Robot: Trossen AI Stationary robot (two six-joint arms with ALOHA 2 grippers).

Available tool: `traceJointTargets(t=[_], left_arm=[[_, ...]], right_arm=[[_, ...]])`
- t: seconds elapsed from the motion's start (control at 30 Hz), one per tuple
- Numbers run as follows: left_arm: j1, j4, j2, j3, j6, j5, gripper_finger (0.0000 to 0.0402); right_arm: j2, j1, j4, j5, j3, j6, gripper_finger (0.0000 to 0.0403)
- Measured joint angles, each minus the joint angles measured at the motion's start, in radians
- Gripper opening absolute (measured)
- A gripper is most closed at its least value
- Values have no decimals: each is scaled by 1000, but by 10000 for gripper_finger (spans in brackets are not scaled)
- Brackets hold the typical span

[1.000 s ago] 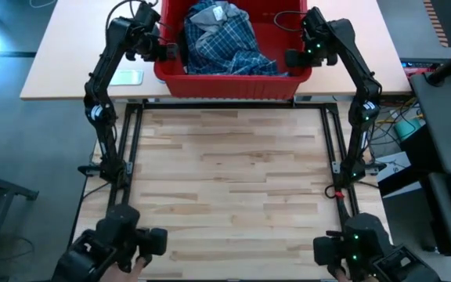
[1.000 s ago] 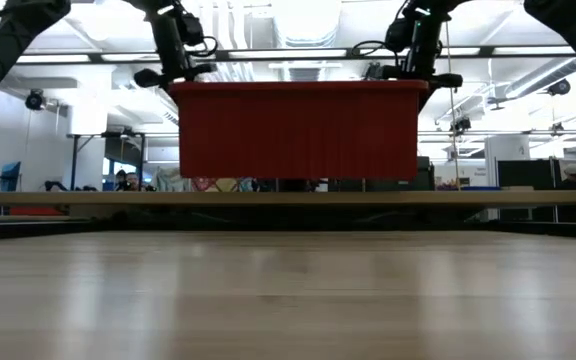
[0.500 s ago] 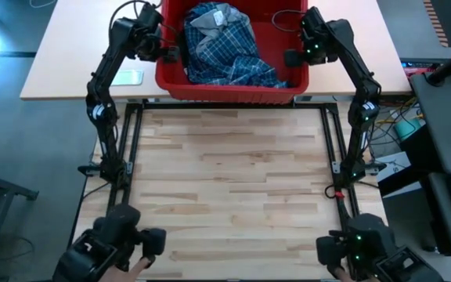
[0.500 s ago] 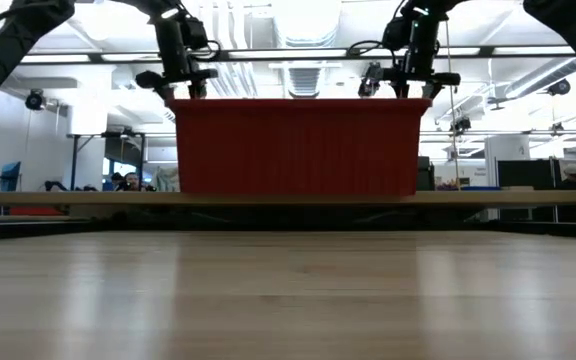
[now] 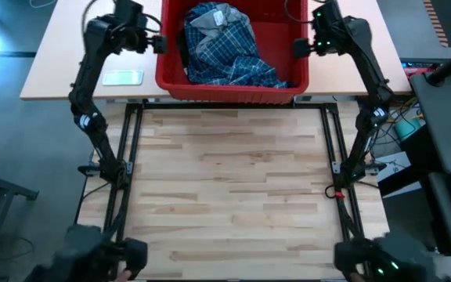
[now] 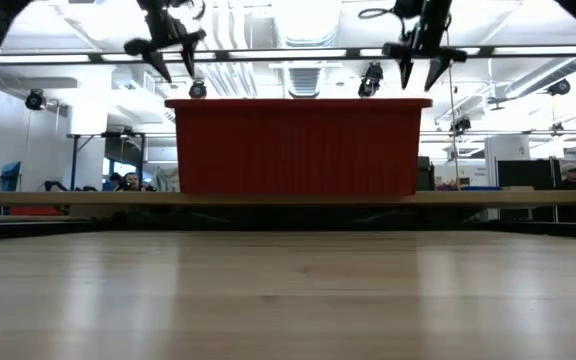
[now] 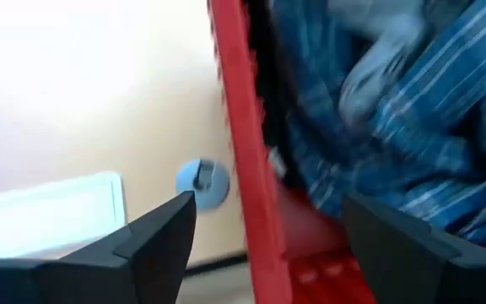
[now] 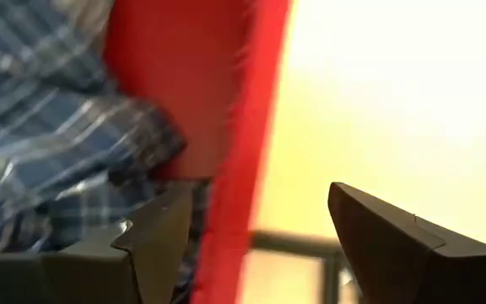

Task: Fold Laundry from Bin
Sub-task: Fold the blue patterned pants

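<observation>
Both grippers are open and empty: left gripper at the bin's nine o'clock, right gripper at three. We now reach inside for the shirt, avoiding the rim.

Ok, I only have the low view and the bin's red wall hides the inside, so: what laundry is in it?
Observer: A blue-and-white plaid shirt, heaped in the bin, with some light grey cloth at its far end.
Operator: Is either gripper holding anything?
Observer: No. The left gripper and right gripper are open and empty, one at each end of the bin.
Operator: Over the rim?
Observer: The left fingers straddle the rim without touching it.
</observation>
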Motion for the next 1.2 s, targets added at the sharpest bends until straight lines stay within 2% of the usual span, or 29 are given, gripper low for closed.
traceJointTargets(t=[0.1, 0.17, 0.33, 0.5, 0.67, 0.9, 1.2], left_arm=[[-4, 80, -53, 0, 14, 0, 279], [-16, 142, -83, 0, 16, 0, 279], [-64, 300, -146, 0, 29, 1, 279], [-145, 391, -179, 0, 45, 2, 279], [-229, 420, -171, -1, 76, 5, 279], [-279, 415, -121, -2, 102, 4, 279], [-281, 351, -99, -2, 134, 1, 279]], right_arm=[[-54, 21, 57, 71, 0, -6, 268], [-86, 47, 132, 67, 1, -22, 266], [-110, 142, 355, -27, 2, -61, 265], [-36, 238, 500, -89, 2, -64, 265], [108, 284, 476, -103, 1, -7, 265], [317, 270, 396, -278, 0, 96, 265], [409, 253, 343, -271, 0, 91, 264]])
